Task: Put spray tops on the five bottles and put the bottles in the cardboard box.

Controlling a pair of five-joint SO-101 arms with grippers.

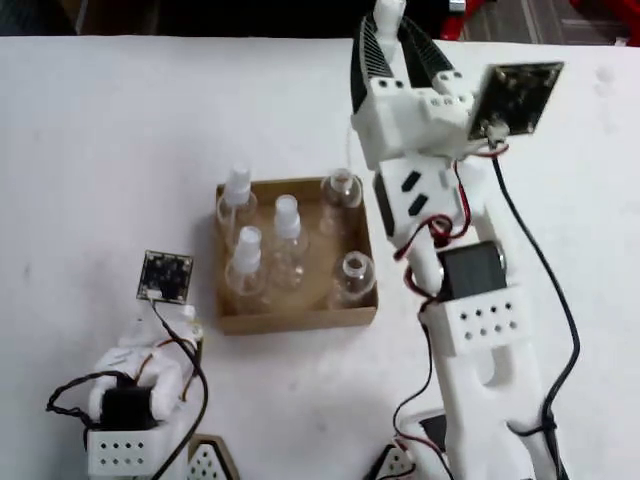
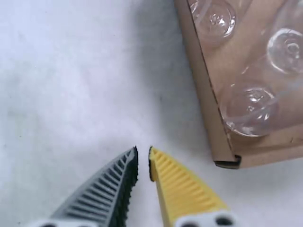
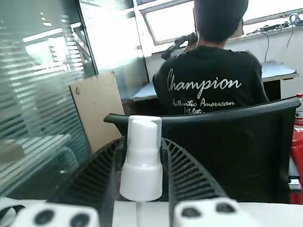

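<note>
The cardboard box (image 1: 232, 322) sits mid-table with five clear bottles standing in it. Three of them wear white spray tops (image 1: 287, 212); two are uncapped, one at the far right corner (image 1: 341, 190) and one at the near right (image 1: 353, 272). My right gripper (image 1: 395, 35) is raised over the table's far edge beyond the box, shut on a white spray top (image 3: 141, 163) held upright between its black fingers (image 3: 191, 177). My left gripper (image 2: 143, 158) hangs low over bare table near the box's corner (image 2: 222, 158), its grey and yellow fingers shut on nothing.
The left arm (image 1: 130, 400) is folded at the near left, just in front of the box. The right arm (image 1: 470, 330) stretches along the box's right side. White table spreads left of and behind the box. An office chair (image 3: 246, 142) stands beyond the table.
</note>
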